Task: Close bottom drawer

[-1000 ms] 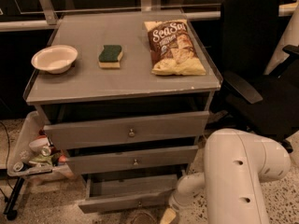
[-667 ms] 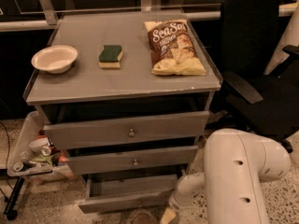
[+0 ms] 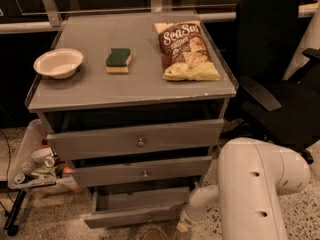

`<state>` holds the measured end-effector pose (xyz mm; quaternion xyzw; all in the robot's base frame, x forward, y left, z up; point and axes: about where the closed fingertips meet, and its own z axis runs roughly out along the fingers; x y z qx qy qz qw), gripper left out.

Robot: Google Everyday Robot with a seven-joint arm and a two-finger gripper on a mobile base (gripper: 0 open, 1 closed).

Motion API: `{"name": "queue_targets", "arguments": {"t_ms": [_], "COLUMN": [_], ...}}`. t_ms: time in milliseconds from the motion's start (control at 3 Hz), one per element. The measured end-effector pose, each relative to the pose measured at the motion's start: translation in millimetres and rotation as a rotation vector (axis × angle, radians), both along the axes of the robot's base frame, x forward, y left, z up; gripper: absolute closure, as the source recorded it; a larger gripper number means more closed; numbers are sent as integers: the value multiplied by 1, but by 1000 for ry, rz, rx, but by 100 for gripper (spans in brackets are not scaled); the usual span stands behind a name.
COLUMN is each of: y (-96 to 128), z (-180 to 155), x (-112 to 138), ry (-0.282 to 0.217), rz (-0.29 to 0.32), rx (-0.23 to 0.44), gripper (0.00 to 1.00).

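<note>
The bottom drawer [image 3: 132, 209] sits lowest in the grey cabinet [image 3: 125, 91], pulled out toward the camera, so the closing is not yet done. Its long axis runs left to right, front panel facing the viewer. The gripper [image 3: 184, 224] is just beside its right front corner; whether it is apart or together cannot be told.

You can read just one text: white brand lettering, "SeaSa…", across the top of the brown chip bag [image 3: 186, 50], which lies on the table [image 3: 125, 86] in the upper middle of the frame. Its smaller print is illegible. The hand [image 3: 183, 226] sits at the bottom edge, right of centre.
</note>
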<state>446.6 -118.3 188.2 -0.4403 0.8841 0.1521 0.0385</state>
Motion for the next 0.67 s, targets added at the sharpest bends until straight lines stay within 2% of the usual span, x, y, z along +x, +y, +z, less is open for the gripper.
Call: {"name": "queue_targets", "arguments": {"t_ms": [333, 667], "y": [2, 9], "z": [0, 7], "x": [5, 29], "ry": [-9, -63], "rz": [12, 33], "rx": [-12, -38], "gripper": [88, 100]}}
